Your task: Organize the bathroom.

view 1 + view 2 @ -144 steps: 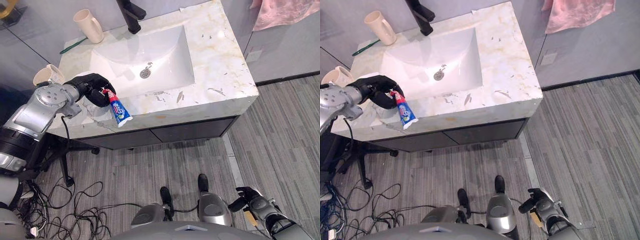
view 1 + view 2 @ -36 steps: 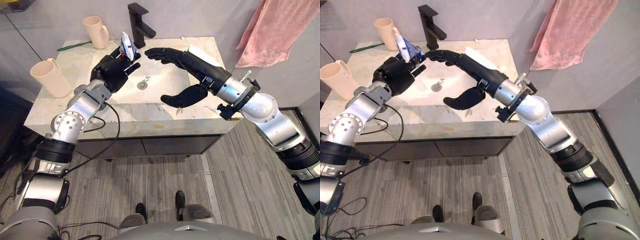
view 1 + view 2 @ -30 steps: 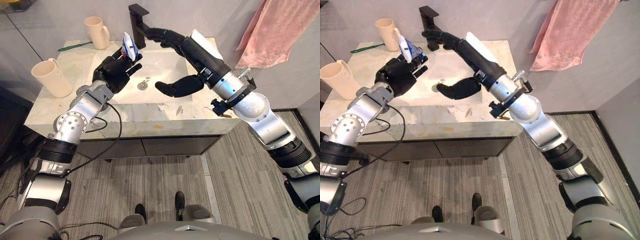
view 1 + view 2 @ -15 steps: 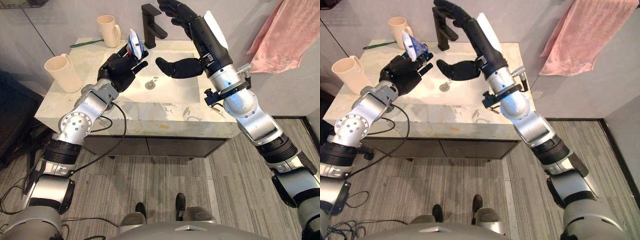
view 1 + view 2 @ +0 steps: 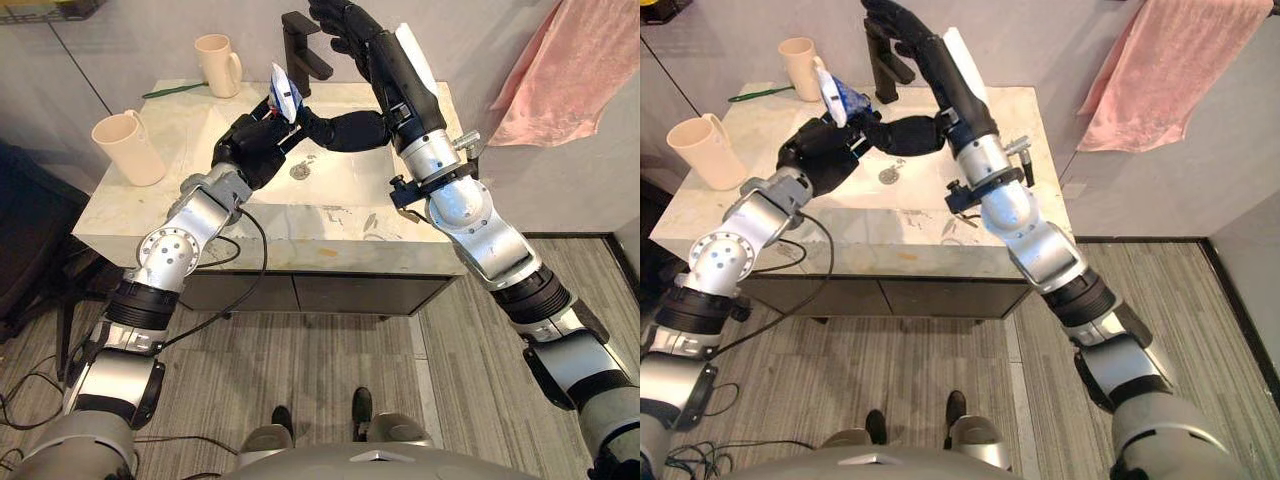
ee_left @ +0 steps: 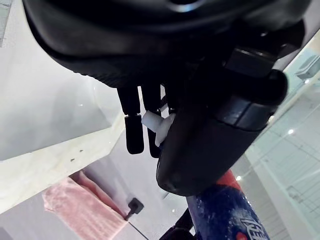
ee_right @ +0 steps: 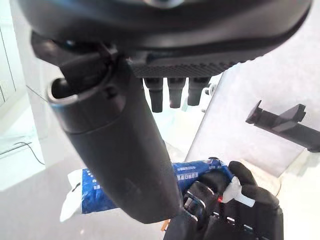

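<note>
Toothpaste tube (image 5: 286,98) upright in left robot hand (image 5: 257,146), fingers curled round it, above sink (image 5: 350,170). Right robot hand (image 5: 345,30) spread open beside. Risk: hands colliding, tube dropping into sink.

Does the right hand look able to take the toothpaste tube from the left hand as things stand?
Probably yes: the right hand is open with its thumb beside the toothpaste tube, which stands upright out of the left hand, nothing between.

I see a cream marble vanity top (image 5: 330,235) with a white rectangular basin (image 5: 350,170) over dark cabinet doors (image 5: 300,293), grey wood-grain plank floor (image 5: 330,360), grey walls (image 5: 150,40), and a black faucet (image 5: 303,45).
</note>
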Tool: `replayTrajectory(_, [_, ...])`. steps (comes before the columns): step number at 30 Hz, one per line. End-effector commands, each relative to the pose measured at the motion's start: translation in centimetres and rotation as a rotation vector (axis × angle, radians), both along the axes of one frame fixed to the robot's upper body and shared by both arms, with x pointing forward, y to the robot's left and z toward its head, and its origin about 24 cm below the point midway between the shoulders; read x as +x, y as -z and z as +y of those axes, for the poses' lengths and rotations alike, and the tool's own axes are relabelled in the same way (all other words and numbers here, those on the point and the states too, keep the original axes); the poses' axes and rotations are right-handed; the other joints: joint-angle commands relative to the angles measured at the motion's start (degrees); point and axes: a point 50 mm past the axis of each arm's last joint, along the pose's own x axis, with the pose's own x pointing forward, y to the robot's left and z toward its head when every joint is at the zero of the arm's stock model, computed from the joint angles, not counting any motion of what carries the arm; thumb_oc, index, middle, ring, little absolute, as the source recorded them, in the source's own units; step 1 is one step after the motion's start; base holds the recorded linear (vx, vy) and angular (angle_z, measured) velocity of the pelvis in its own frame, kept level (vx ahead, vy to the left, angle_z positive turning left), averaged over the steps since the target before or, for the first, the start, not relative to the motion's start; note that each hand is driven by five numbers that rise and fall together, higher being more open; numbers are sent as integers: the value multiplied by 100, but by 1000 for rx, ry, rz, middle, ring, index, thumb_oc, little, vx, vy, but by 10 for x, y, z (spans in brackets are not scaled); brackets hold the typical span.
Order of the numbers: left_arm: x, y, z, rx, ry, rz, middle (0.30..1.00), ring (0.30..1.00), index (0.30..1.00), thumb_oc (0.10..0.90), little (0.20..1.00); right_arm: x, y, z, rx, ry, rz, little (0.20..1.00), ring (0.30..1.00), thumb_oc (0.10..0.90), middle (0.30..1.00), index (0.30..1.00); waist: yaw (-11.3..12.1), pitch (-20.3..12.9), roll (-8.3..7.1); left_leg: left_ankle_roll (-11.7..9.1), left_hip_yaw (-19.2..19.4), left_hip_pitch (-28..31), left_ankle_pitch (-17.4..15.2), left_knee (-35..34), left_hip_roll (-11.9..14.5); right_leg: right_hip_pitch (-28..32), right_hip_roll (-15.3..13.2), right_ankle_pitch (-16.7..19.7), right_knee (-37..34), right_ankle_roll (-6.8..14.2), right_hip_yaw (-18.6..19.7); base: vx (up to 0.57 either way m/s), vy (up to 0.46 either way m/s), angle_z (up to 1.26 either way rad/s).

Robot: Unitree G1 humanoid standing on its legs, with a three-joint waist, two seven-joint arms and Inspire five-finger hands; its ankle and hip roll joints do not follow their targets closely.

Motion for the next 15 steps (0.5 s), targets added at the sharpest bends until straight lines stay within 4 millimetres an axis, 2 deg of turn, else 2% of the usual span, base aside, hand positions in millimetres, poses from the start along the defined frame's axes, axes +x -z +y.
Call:
replayTrajectory(1, [-4, -45, 0, -102, -11, -219, 300, 300, 300, 400, 300, -5, -39, 18, 69, -85, -122, 900, 900, 800, 900, 900, 74, -818, 174, 20, 248, -316, -244, 429, 385, -128, -133, -1125, 351, 356, 418, 0, 0, 0])
replayTrajectory(15, [-5, -46, 5, -104, -82, -213, 300, 300, 300, 400, 300, -7, -32, 30, 64, -198, -15, 900, 900, 800, 900, 900, 26, -803, 174, -1, 267, -329, -208, 495, 432, -129, -109, -1099, 342, 321, 487, 0, 0, 0])
